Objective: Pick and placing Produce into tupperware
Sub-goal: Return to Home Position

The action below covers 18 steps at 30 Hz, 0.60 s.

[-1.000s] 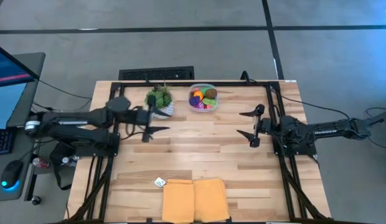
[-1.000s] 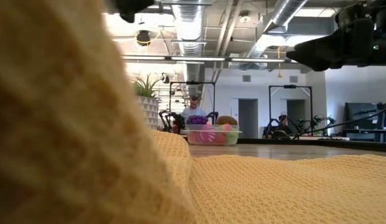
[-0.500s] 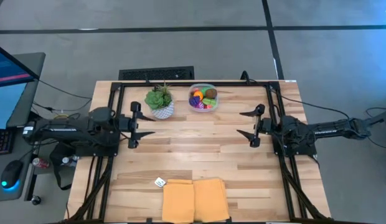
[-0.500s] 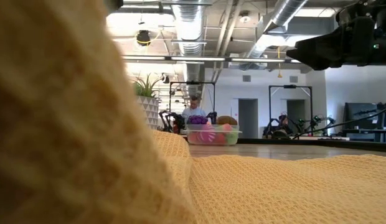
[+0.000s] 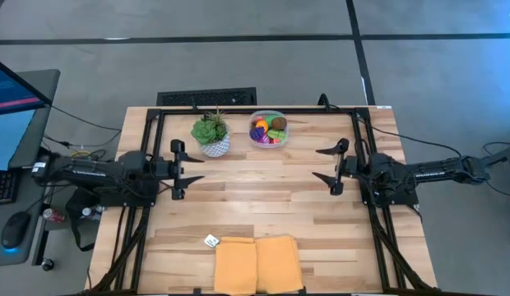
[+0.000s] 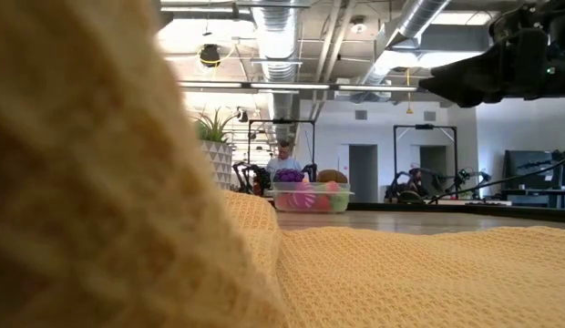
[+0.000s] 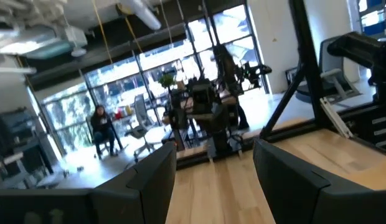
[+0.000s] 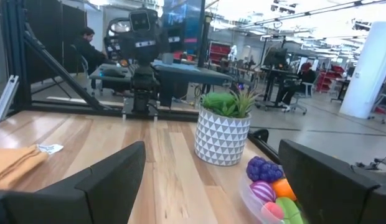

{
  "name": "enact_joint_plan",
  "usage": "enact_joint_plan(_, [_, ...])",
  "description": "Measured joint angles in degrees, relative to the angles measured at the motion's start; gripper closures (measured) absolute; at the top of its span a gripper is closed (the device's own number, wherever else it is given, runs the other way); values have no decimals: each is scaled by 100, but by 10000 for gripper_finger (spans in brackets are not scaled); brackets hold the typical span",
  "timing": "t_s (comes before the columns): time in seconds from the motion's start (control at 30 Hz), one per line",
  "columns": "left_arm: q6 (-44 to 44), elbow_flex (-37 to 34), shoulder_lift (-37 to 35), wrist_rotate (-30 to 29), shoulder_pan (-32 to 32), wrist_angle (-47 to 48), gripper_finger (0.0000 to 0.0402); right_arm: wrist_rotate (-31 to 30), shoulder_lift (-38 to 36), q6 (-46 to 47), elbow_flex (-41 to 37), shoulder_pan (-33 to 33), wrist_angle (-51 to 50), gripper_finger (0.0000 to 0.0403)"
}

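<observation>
**A:** Looking down on the table (image 5: 263, 197), where is the produce?

**B:** Every piece I can see is heaped inside the clear, squarish plastic tupperware (image 5: 268, 113) at 12 o'clock. These are small toy fruits and vegetables (image 5: 266, 130) in purple, orange, red, green and brown. None lies loose on the wood.

**A:** What stands near it?

**B:** A leafy green plant in a white patterned pot (image 5: 212, 138) is at 11 o'clock, just beside the container but not touching it. A folded mustard-yellow cloth (image 5: 257, 263) lies at 6 o'clock, with a small white tag (image 5: 210, 241) near its corner.

**A:** And the arms?

**B:** The left arm (image 5: 99, 171) is raised at 9 o'clock and the right arm (image 5: 419, 173) mirrors it at 3 o'clock. Both are well apart from the container. The left jaws are spread with nothing between them, and the right jaws are spread and empty too.

**A:** Why do they sit like that?

**B:** I judge it a parking pose. With no loose produce in sight there is nothing to pinch, so the jaws are open. Resting at the side edges keeps both arms away from the full container and the plant, so neither gets knocked. The filling looks finished to me.
</observation>
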<state>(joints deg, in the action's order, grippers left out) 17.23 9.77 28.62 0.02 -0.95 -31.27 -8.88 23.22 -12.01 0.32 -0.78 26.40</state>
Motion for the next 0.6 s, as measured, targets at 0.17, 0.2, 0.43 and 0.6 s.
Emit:
enact_joint_plan(0.17, [258,-3,-345,-506,-467,122,195,-13,0,94,0,0,-169,12])
enact_joint_plan(0.2, [298,-3,-397,-652,-564,183,195,-13,0,105,0,0,-206,12])
enact_joint_plan(0.43, [469,-3,-681,-1379,-1195,604,195,-13,0,105,-2,0,-232,12])
enact_joint_plan(0.6, [422,-3,-1233,-1437,-1382,1016,195,-13,0,107,-2,0,-232,12])
